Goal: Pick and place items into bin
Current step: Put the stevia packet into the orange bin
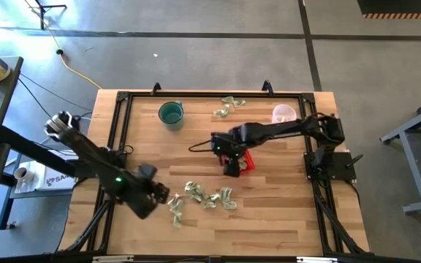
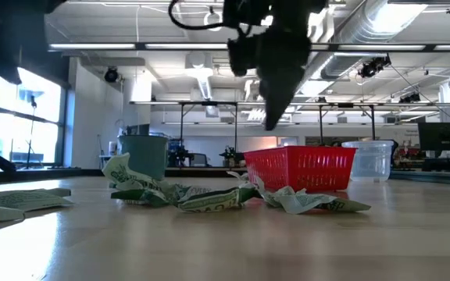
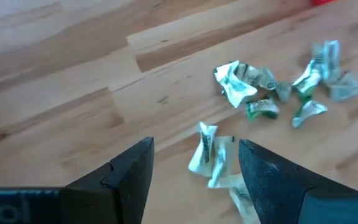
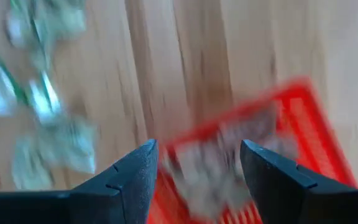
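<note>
The red basket (image 1: 248,161) stands at mid-table, and blurred pale pieces (image 4: 222,162) lie inside it. My right gripper (image 4: 197,152) hangs open just above the basket (image 4: 303,118); the low view shows it (image 2: 276,117) clear of the rim. A cluster of crumpled green-and-white wrappers (image 1: 207,197) lies near the table's near edge, and a smaller group (image 1: 229,107) lies by the far edge. My left gripper (image 3: 194,146) is open at the left end of the near cluster (image 1: 163,196), with one wrapper (image 3: 209,155) lying on the wood ahead, between its fingers.
A teal cup (image 1: 171,113) stands far left on the table and a clear plastic cup (image 1: 283,113) far right, behind the basket. A black frame (image 1: 115,124) borders the wooden top. Bare wood lies between the basket and the near wrappers.
</note>
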`<move>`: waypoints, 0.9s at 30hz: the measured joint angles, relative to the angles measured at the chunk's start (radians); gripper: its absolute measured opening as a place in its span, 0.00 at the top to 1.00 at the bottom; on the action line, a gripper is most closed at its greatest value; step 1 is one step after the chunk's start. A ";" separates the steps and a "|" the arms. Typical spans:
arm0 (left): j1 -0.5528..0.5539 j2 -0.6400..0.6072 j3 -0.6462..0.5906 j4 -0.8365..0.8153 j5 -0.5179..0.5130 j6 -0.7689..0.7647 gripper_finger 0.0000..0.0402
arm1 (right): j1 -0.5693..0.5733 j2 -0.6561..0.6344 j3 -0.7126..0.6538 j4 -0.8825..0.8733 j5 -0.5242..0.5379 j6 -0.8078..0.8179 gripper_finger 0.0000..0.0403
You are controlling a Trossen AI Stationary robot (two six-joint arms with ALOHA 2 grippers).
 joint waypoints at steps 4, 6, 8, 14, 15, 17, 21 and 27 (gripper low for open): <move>-0.057 -0.110 -0.120 0.029 -0.009 -0.089 0.34 | 0.098 -0.017 0.001 -0.103 0.018 -0.063 0.45; -0.070 -0.144 -0.177 0.068 -0.016 -0.117 0.34 | 0.149 -0.017 -0.003 -0.097 0.053 -0.084 0.45; -0.074 -0.163 -0.225 0.130 -0.025 -0.121 0.34 | 0.189 -0.033 -0.053 -0.032 0.089 -0.085 0.45; -0.074 -0.171 -0.286 0.261 -0.018 -0.107 0.34 | 0.293 -0.137 -0.337 0.167 0.101 0.087 0.45; -0.074 -0.172 -0.286 0.261 -0.015 -0.099 0.34 | 0.317 -0.157 -0.370 0.199 0.112 0.123 0.45; -0.074 -0.171 -0.286 0.264 -0.002 -0.080 0.34 | 0.363 -0.180 -0.414 0.251 0.139 0.179 0.45; -0.074 -0.175 -0.286 0.252 0.002 -0.058 0.34 | 0.445 -0.182 -0.454 0.418 0.149 0.158 0.45; -0.074 -0.175 -0.286 0.249 0.021 -0.058 0.34 | 0.494 -0.108 -0.509 0.626 0.138 0.046 0.45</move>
